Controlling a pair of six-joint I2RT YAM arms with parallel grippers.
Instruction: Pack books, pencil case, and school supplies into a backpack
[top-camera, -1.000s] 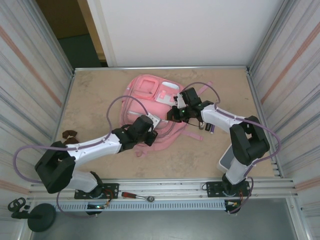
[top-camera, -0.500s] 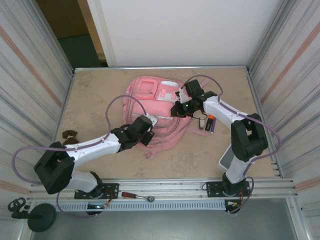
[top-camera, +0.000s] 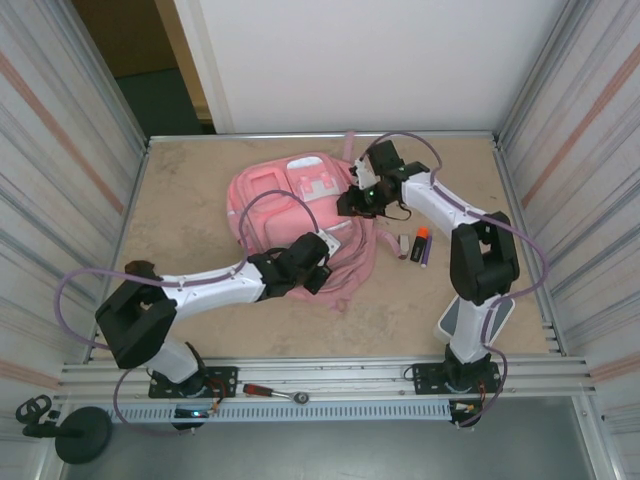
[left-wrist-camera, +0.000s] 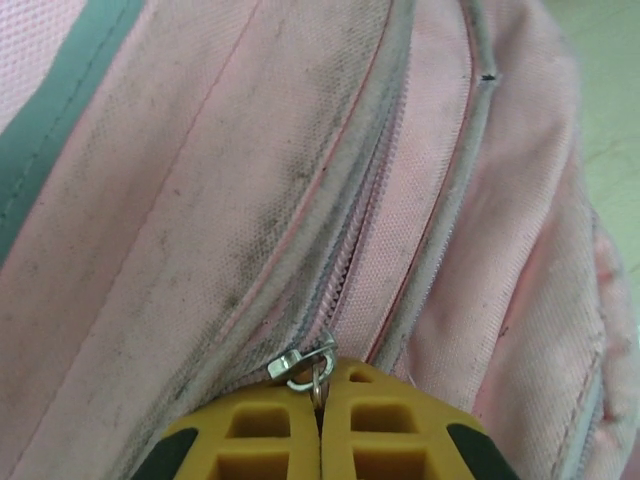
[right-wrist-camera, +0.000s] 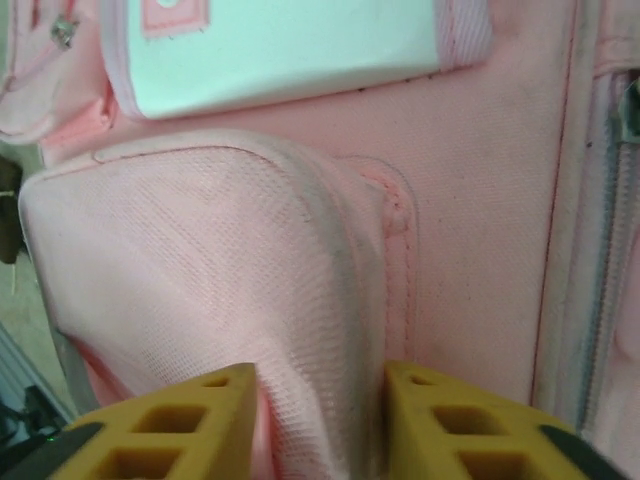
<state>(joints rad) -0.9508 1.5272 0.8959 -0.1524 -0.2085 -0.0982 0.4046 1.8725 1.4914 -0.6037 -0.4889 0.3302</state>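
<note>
The pink backpack (top-camera: 285, 195) lies at the middle back of the table, front pockets up. My left gripper (top-camera: 316, 266) is at its near edge, shut on the metal zip pull (left-wrist-camera: 318, 372) of a closed zip. My right gripper (top-camera: 356, 200) is at the backpack's right side. Its jaws stand apart, with a raised fold of pink mesh pocket fabric (right-wrist-camera: 300, 330) loosely between them in the right wrist view. The school supplies (top-camera: 414, 245) lie on the table right of the backpack: a whitish piece, a short dark piece with an orange cap and a purple stick. Books and pencil case are out of view.
A white-trimmed pocket (right-wrist-camera: 280, 40) is just beyond the right fingers. A white bin (top-camera: 447, 318) stands by the right arm's base. A small dark brown thing (top-camera: 138, 267) lies at the table's left edge. A screwdriver (top-camera: 270, 391) rests on the front rail.
The backpack has shifted and stretched out as my left gripper moved right with the zip pull. My right gripper moved toward the back and its jaws have parted.
</note>
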